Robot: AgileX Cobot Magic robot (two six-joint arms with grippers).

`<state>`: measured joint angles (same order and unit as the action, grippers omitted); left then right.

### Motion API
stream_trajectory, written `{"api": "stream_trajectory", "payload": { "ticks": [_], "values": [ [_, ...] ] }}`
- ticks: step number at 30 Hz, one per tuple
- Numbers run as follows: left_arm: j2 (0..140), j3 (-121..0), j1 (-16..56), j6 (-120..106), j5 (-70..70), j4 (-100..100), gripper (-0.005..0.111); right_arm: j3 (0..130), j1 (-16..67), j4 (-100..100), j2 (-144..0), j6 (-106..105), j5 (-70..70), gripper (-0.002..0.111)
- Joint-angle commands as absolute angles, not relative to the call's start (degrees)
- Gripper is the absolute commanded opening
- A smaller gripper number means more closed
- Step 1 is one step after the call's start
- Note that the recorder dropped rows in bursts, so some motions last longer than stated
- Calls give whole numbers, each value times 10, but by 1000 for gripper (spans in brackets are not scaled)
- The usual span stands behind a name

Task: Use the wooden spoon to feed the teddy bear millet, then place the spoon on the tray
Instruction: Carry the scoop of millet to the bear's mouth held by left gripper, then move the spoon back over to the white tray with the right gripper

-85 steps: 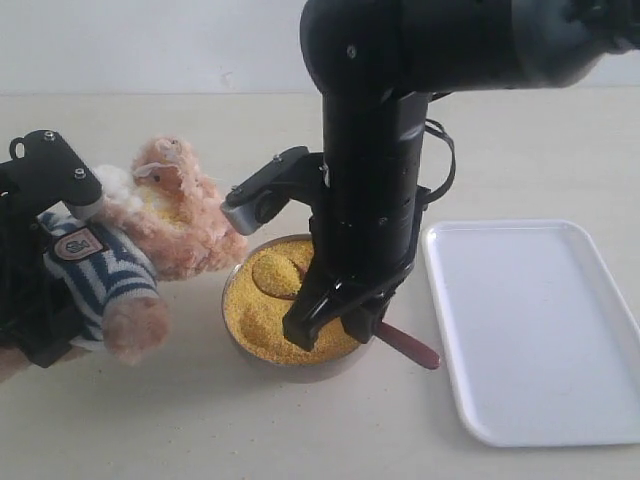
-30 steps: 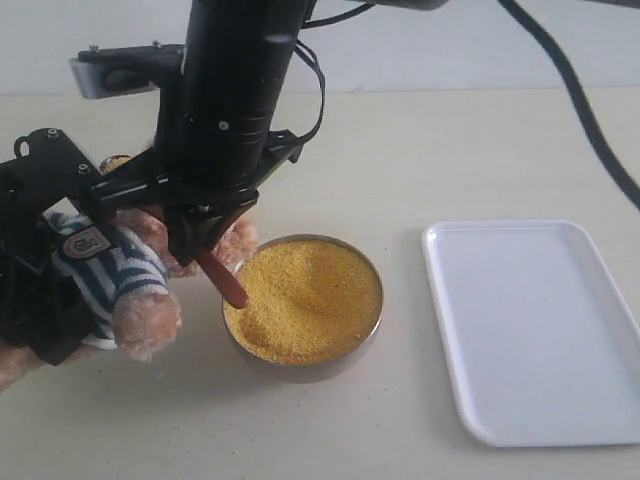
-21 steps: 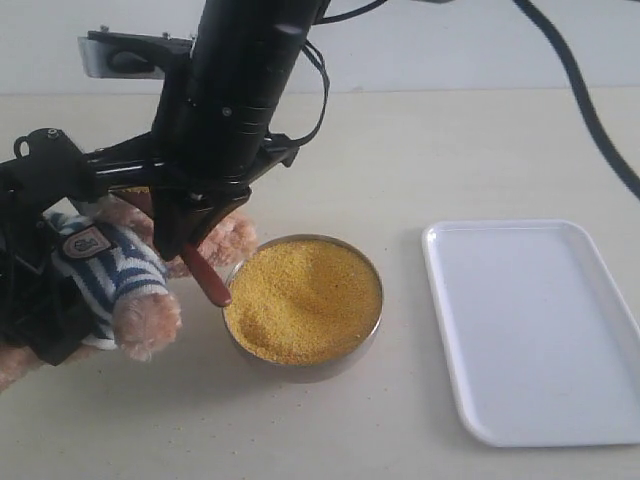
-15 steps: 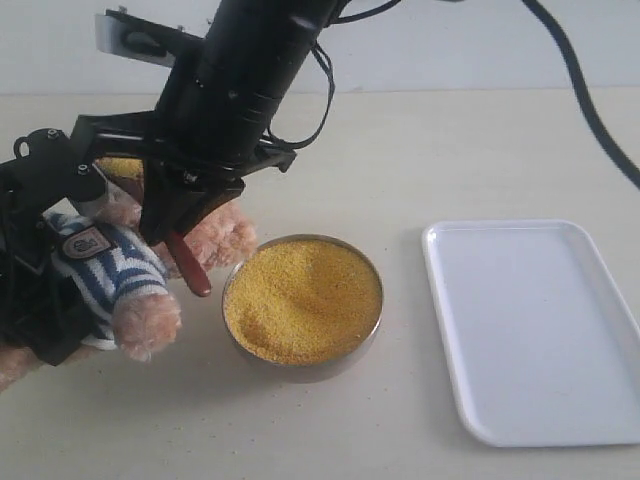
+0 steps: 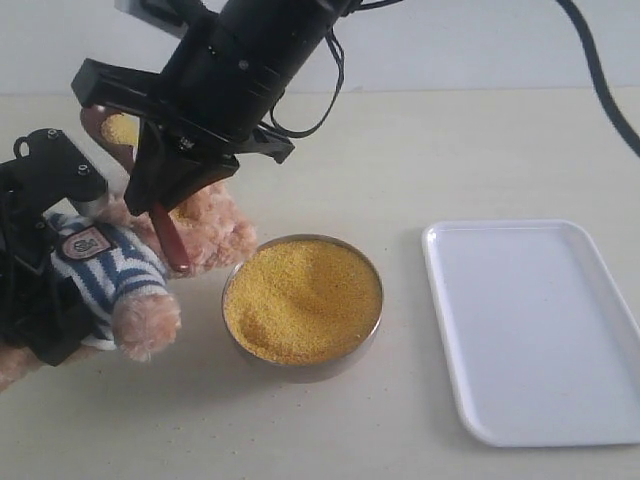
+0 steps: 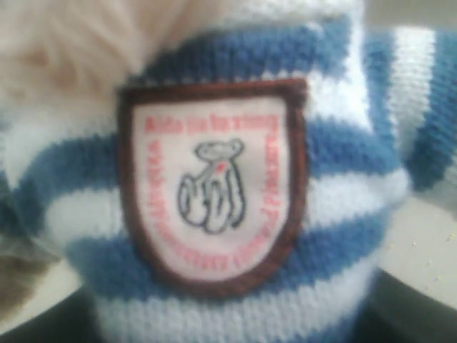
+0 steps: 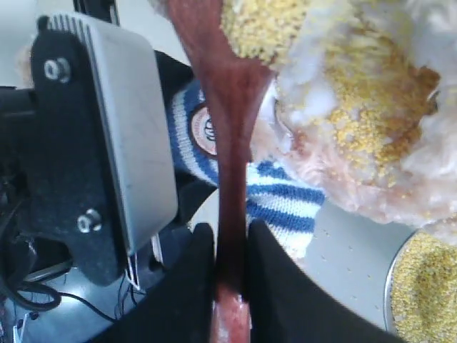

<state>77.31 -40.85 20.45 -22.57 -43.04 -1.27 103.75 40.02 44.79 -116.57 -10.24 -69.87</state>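
The right tool (image 5: pixel 163 195) is closed narrow on the slim handle of the spoon (image 5: pixel 176 245). The loaded end is raised at 10 o'clock of the bear's (image 5: pixel 205 230) head. The free handle end hangs near the bowl (image 5: pixel 300 366) rim, at the bowl's 9 o'clock. The left tool (image 5: pixel 50 255) clamps the bear's striped torso, at 9 o'clock of the bowl. The tray (image 5: pixel 440 300) lies on the desk (image 5: pixel 400 150) at the bowl's 3 o'clock, well apart.

Hazards from this state:

- Spill. The spoon is steeply tilted. Further tilt is likely to shed millet (image 5: pixel 305 295) onto fur or desk. The right wrist view shows loose grains on the bear's face.
- Slip. The grip covers only a short length of smooth handle. Contact with the head could rotate or pull the spoon out of the grip.
- Collision. The right arm hangs close above the left tool. A low path could strike it.
- Snag. On travel toward the tray, the hanging handle end could catch the bowl rim and shift the bowl.
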Motion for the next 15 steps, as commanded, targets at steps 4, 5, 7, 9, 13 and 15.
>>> {"api": "stream_trajectory", "payload": {
  "ticks": [4, 5, 7, 9, 13, 15],
  "values": [
    [767, -407, 206, -225, -429, -13, 4, 993, 386, 502, -1166, -131, -700, 0],
    [767, -407, 206, -225, -429, -13, 4, 980, 384, 517, -1166, -143, -700, 0],
    [767, -407, 206, -225, -429, -13, 4, 958, 383, 534, -1166, -157, -700, 0],
    [767, -407, 206, -225, -429, -13, 4, 943, 383, 535, -1166, -164, -700, 0],
    [767, -407, 206, -225, -429, -13, 4, 932, 373, 551, -1166, -176, -700, 0],
    [767, -407, 206, -225, -430, -12, 4, 932, 365, 575, -1166, -182, -700, 0]
  ]
}}
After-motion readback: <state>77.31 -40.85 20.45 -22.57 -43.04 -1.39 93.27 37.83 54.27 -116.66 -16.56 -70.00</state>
